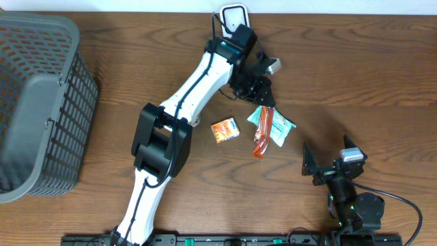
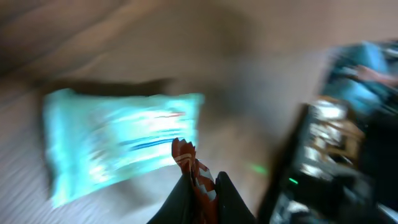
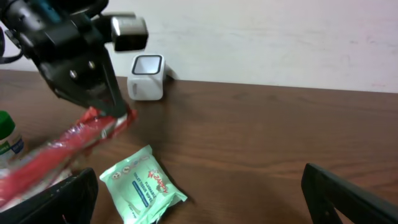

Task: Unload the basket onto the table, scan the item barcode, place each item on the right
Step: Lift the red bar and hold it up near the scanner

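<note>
1. Red-and-orange stick packet (image 1: 260, 140) is the item in play. It is a long, thin wrapper, pinched at its upper end by the left gripper (image 1: 263, 104) and slanting from there toward the near side of the table (image 1: 355, 75).
2. On that wrapper the left gripper's jaws are pressed together. In the left wrist view, which is badly blurred, the two dark fingers (image 2: 180, 200) meet around the crinkled red end.
3. Seen from the right wrist, the packet slopes down and away from the gripper, and its lower end is smeared at the picture's left edge. Whether that end rests on the wood I cannot tell.
4. Under and beside the held wrapper, a teal wipes packet (image 1: 278, 126) lies flat on the table. From overhead the red strip crosses its left edge.
5. Just to the left of those two lies a small orange packet (image 1: 224, 129), flat and apart from both.
6. Beyond the left arm's wrist the white scanner (image 1: 233, 15) stands at the far edge of the table by the wall. Its dark rounded window shows in the right wrist view, and it is well apart from the held packet.
7. At the near right of the table the right gripper (image 1: 328, 158) is held raised with its jaws spread wide and nothing between them, well apart from the packets.
8. At the far left stands a grey mesh basket (image 1: 75, 102), well apart from everything else.
</note>
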`<action>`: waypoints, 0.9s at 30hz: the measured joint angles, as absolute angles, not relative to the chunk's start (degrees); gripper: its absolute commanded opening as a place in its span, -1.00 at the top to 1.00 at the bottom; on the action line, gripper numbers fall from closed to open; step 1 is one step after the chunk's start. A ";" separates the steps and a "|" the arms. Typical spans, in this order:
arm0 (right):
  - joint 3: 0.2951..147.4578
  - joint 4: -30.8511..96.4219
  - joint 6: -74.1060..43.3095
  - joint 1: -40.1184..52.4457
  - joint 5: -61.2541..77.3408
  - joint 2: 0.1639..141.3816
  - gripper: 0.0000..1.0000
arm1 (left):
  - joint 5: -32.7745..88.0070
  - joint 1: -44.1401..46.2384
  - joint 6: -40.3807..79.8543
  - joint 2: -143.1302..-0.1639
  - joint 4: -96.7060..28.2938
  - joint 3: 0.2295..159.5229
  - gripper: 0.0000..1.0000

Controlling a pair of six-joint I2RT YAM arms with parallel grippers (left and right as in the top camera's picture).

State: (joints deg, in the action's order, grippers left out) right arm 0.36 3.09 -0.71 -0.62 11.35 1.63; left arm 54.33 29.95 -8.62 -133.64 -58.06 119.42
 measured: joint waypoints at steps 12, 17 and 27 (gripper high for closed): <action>0.36 3.09 -0.71 -0.62 11.33 1.63 -0.99 | 82.87 23.33 -19.57 -133.64 -58.08 119.42 0.85; 0.36 3.09 -0.71 -0.62 11.33 1.63 -0.99 | 86.37 22.98 -20.01 -133.64 -58.26 119.42 0.86; 0.36 3.09 -0.71 -0.62 11.33 1.63 -0.99 | 79.90 25.67 -21.15 -133.64 -56.21 112.49 0.86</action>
State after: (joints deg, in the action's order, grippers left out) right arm 0.36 3.09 -0.71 -0.62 11.33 1.63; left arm 79.90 25.67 -21.15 -133.64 -56.21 112.49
